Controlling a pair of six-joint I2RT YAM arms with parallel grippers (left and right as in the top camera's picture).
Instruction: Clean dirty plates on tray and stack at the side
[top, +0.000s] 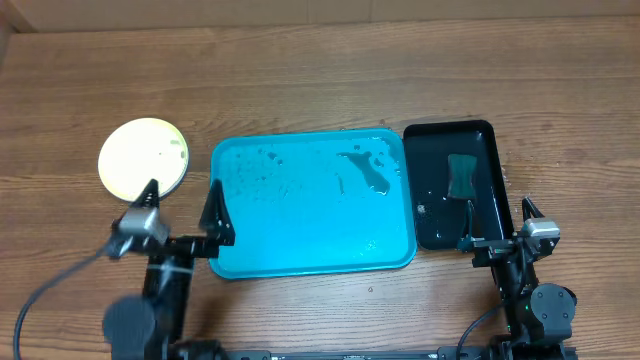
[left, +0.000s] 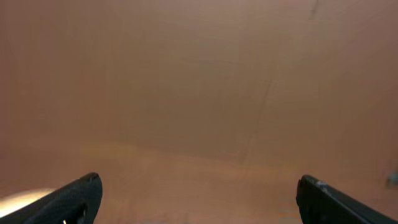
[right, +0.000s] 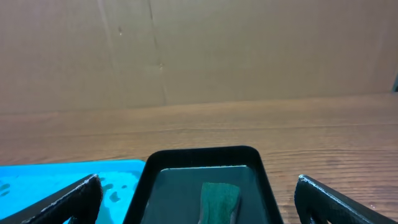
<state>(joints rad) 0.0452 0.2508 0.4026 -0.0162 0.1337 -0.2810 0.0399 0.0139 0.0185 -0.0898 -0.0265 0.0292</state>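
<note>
The left gripper (top: 182, 197) hangs with its jaws spread wide and nothing between them. In the overhead view one finger sits by the lower rim of the yellow-green plate (top: 143, 158), the other over the left edge of the teal tray (top: 300, 230); whether either touches, I cannot tell. Its own wrist camera gives only a brown blur between the two dark fingers. The right gripper (top: 497, 215) is just as wide and just as empty, one finger above the lower right part of the black tray (top: 435, 170), the other out past that tray's right edge over bare table (top: 300, 70). The plate lies flat on the table at the upper left of the frame, just off the teal tray's upper left corner and clear of it. It is round, so it points nowhere; whether other plates lie under it I cannot make out. The teal tray fills the middle, its long axis running left to right, wet patches (top: 365, 170) toward its upper right. The black tray stands close against its right edge, long axis running top to bottom, a green sponge (top: 462, 175) inside it. Open wood runs along the top of the frame, and in the right wrist view it reaches back to a cardboard wall (right: 249, 50).
</note>
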